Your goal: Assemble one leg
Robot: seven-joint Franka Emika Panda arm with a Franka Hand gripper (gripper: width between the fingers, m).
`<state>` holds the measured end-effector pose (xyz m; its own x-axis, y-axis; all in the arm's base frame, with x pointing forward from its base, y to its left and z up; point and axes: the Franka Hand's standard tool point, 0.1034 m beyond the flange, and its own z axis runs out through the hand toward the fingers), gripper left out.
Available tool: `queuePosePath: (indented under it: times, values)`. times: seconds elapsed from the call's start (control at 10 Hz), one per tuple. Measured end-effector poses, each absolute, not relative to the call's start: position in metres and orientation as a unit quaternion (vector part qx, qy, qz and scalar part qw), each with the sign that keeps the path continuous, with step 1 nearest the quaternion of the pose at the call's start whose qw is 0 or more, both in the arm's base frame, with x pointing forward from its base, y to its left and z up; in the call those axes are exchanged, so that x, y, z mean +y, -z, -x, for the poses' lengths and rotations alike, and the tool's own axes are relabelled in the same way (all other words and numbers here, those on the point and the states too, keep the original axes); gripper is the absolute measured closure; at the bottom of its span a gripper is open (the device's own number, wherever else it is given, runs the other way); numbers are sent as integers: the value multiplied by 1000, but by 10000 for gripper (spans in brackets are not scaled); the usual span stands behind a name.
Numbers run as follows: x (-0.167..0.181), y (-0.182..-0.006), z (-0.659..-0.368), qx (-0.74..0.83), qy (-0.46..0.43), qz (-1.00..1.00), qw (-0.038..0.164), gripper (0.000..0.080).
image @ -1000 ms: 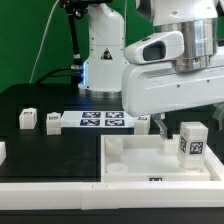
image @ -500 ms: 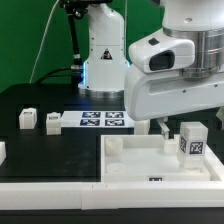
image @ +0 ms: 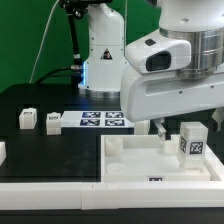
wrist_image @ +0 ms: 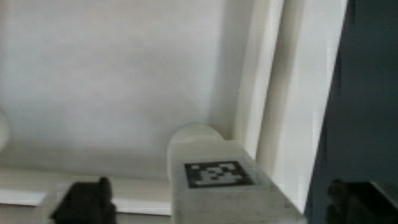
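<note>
The arm [image: 170, 85] is shifted slightly from before; the open, empty end effector [wrist_image: 219, 199] is best centred astride the leg [wrist_image: 214, 158].

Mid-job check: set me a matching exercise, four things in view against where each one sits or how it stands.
Things:
1. leg by the gripper
2. leg nearest the marker board
3. marker board
4. gripper

Places or states:
A. lies flat on the black table, showing several tags
B. stands upright on the large white square piece
C. sits on the black table, to the exterior view's left of the marker board
D. open, fingers apart

Pairs: 1-B, 2-C, 3-A, 4-D
</note>
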<state>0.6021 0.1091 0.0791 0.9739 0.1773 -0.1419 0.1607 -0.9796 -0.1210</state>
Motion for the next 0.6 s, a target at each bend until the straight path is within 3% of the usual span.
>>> queuePosePath:
  times: [0.1,0.2,0.3,0.6]
  values:
    - [109,-79,-602,-85,-76,992,54,333]
    - [109,-79,-602,-85,-76,992,54,333]
    - [109,-79,-602,-85,-76,992,54,510]
    - [109,-79,-602,-61,-78,994,53,508]
